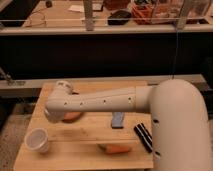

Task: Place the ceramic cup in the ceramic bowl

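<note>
The white ceramic cup (37,140) stands upright at the front left of the wooden table (85,135). The terracotta ceramic bowl (73,116) sits behind it and to its right, mostly hidden by my white arm; only its front edge and a sliver of its back rim show. The wrist end of my arm (57,102) lies over the bowl. My gripper is at that end, hidden behind the wrist. It is apart from the cup, above and to the right of it.
An orange carrot-shaped object (115,148) lies at the table's front middle. A blue flat object (118,120) lies at centre, a black object (145,136) to its right. My arm's large body (177,125) covers the table's right side. A dark shelf unit stands behind.
</note>
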Tool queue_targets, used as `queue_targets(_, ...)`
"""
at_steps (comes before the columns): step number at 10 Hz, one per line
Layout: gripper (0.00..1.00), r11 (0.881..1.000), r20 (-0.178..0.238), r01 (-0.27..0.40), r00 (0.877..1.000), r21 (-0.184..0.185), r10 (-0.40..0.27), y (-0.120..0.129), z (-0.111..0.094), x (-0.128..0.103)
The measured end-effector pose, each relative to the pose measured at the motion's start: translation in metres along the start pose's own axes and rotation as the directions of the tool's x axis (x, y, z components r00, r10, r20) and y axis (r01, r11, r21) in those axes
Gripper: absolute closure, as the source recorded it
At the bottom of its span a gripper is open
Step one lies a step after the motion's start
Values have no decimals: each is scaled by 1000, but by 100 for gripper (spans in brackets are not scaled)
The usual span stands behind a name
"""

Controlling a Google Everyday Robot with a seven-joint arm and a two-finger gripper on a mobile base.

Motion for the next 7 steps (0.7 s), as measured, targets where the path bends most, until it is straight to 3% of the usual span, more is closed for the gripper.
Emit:
queue_targets(2, 20, 1000, 20, 4, 1000, 17, -4, 0, -6, 2)
queue_targets(5, 20, 1000, 33, -4, 999, 3, 4, 3, -8, 4)
queue_targets(7, 20, 1000, 79, 27, 997, 3, -27, 4, -4, 2)
